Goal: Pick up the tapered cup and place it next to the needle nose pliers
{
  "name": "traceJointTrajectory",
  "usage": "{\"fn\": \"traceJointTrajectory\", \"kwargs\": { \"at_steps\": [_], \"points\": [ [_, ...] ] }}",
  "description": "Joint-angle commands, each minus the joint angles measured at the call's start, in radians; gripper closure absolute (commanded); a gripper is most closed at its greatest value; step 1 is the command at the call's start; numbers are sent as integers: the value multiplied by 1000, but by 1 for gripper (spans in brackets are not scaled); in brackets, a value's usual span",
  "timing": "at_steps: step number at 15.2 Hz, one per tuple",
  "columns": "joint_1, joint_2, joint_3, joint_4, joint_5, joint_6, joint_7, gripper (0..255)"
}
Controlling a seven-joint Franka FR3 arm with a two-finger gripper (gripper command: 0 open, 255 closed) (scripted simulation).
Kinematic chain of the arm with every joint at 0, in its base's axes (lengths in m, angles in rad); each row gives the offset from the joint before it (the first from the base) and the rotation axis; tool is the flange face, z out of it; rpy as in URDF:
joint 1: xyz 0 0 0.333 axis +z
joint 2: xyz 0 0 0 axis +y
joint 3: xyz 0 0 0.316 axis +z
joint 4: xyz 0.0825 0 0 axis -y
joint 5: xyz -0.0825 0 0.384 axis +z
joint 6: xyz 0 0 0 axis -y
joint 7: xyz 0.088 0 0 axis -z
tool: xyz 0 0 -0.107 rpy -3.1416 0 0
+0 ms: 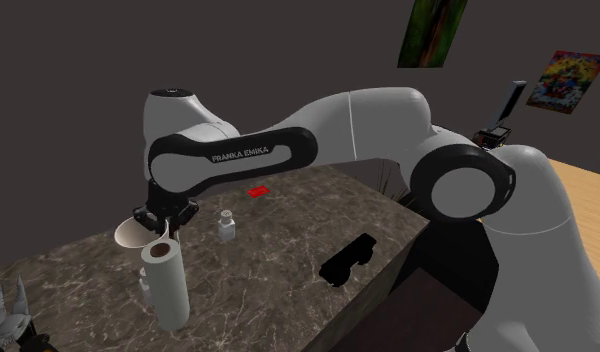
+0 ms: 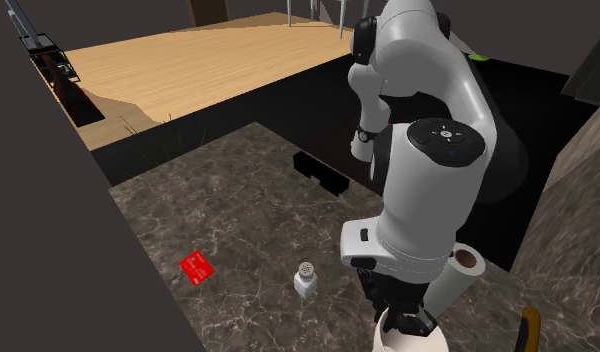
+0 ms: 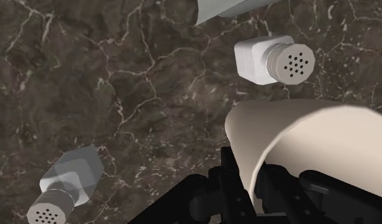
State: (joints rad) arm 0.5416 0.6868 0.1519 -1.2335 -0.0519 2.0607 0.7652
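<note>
Clamping the jaws on the thin wall of the smooth cream tapered cup (image 1: 130, 233), with its flared mouth facing up. Holding it above the dark, white-veined marble counter (image 1: 278, 240), close to the upright white paper roll (image 1: 168, 285). Hovering near a squat white shaker (image 1: 226, 226) with a perforated cap.

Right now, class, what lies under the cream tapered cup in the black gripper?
Around the cream tapered cup, which the black gripper clasps, dark marbled countertop shows. The patch directly beneath is covered by the cup, so it cannot be seen.
</note>
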Motion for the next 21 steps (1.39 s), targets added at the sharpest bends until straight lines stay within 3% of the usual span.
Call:
{"fn": "traceJointTrajectory", "kwargs": {
  "at_steps": [1,7,8,13,17,21],
  "points": [
    [0,2,0,-12,0,15,0,255],
    [0,3,0,-11,0,15,0,255],
    [0,3,0,-11,0,15,0,0],
    [0,3,0,-11,0,15,0,0],
    [-6,-52,4,24,6,-75,-3,0],
    [-6,-52,4,24,6,-75,-3,0]
  ]
}}
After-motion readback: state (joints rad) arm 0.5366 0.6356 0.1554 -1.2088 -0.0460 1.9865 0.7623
